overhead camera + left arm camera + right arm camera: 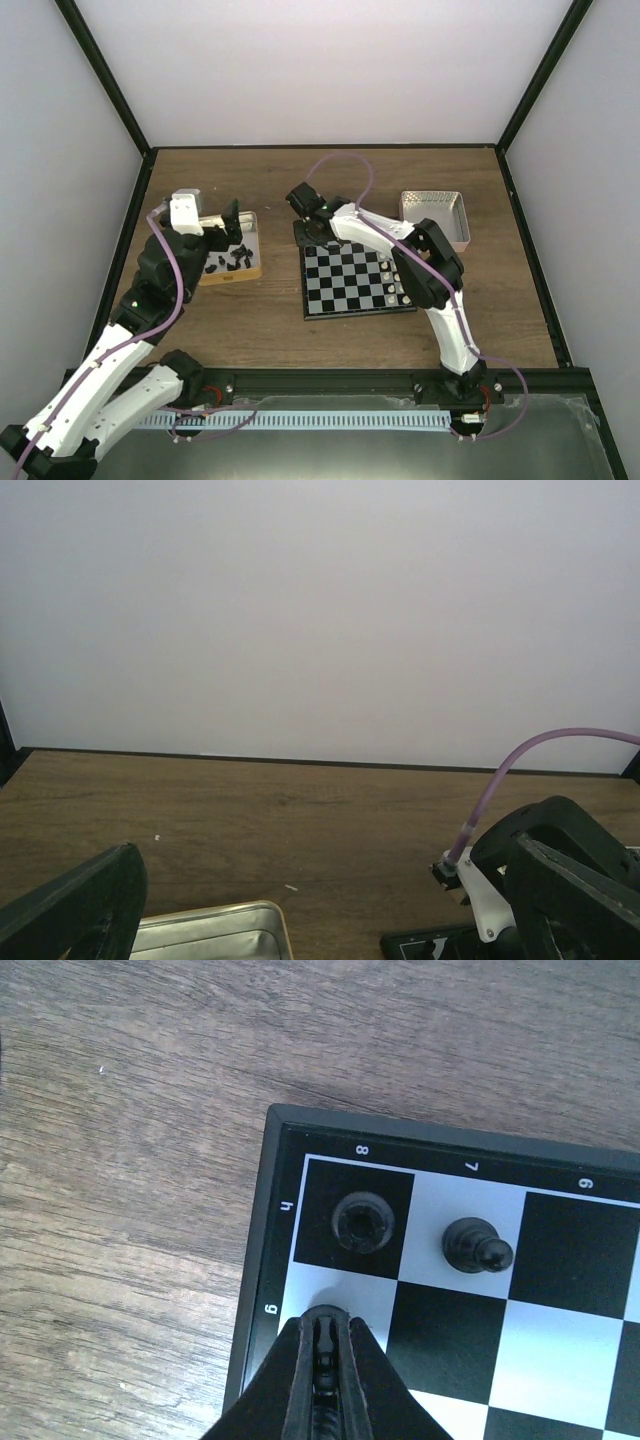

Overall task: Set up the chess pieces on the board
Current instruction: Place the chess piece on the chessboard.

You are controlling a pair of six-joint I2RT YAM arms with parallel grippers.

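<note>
Right jaws, shut on a chess piece, hung beside two chess pieces [362, 1222] on the board [560, 1245]; left jaws gaped; next, fetch another.

Top external camera high behind the near edge, looking down on the whole wooden surface [250, 330], left wrist camera low, facing the back wall [320, 610], right wrist camera close above the board [570, 1250] corner, shared with the overhead view

Probably a lab cell: white panels [330, 70], black frame [108, 80], wooden table [330, 175].
</note>
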